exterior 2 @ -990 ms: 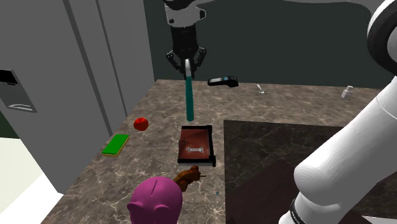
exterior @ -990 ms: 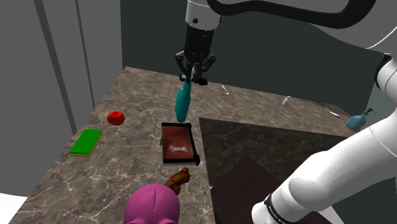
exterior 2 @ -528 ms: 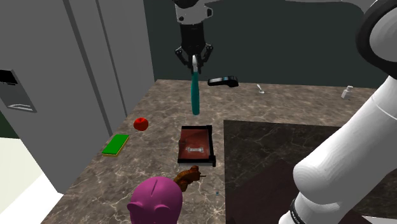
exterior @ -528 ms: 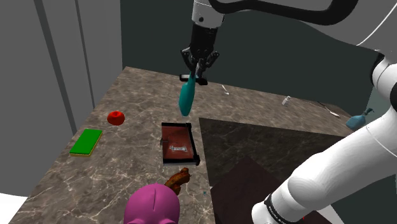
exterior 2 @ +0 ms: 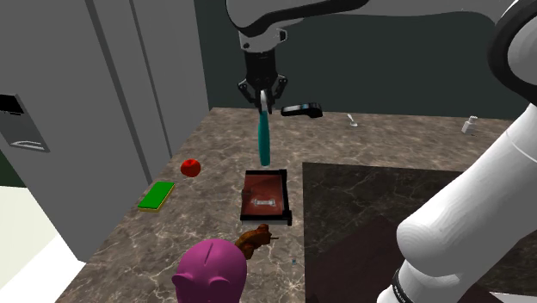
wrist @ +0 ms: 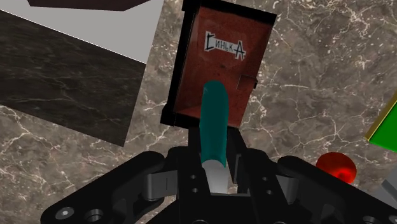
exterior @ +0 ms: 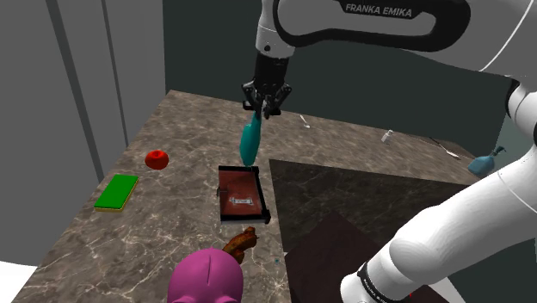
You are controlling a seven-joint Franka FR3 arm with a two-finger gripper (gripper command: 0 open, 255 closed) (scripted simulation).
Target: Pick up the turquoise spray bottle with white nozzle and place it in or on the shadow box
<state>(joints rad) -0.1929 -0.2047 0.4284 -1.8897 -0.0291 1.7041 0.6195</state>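
Observation:
The turquoise spray bottle (exterior: 249, 144) (exterior 2: 264, 139) (wrist: 214, 126) hangs nozzle-up from my gripper (exterior: 261, 112) (exterior 2: 262, 102) (wrist: 216, 183), whose fingers are shut on its white nozzle. It hangs in the air over the marble counter, its base just above the far end of the shadow box (exterior: 240, 194) (exterior 2: 265, 194) (wrist: 219, 67). The box is a shallow reddish-brown tray with a black frame and a small label inside, lying flat on the counter.
A red tomato (exterior: 157, 158) and a green block (exterior: 117, 191) lie toward the shoulder view's left. A magenta piggy bank (exterior: 205, 277) and a brown object (exterior: 241, 242) sit near the front edge. A dark mat (exterior: 361, 202) covers the counter's right side. A black device (exterior 2: 302, 109) rests behind the gripper.
The gripper has carried the bottle slightly toward the shadow box and lowered it a little. Nothing else has moved.

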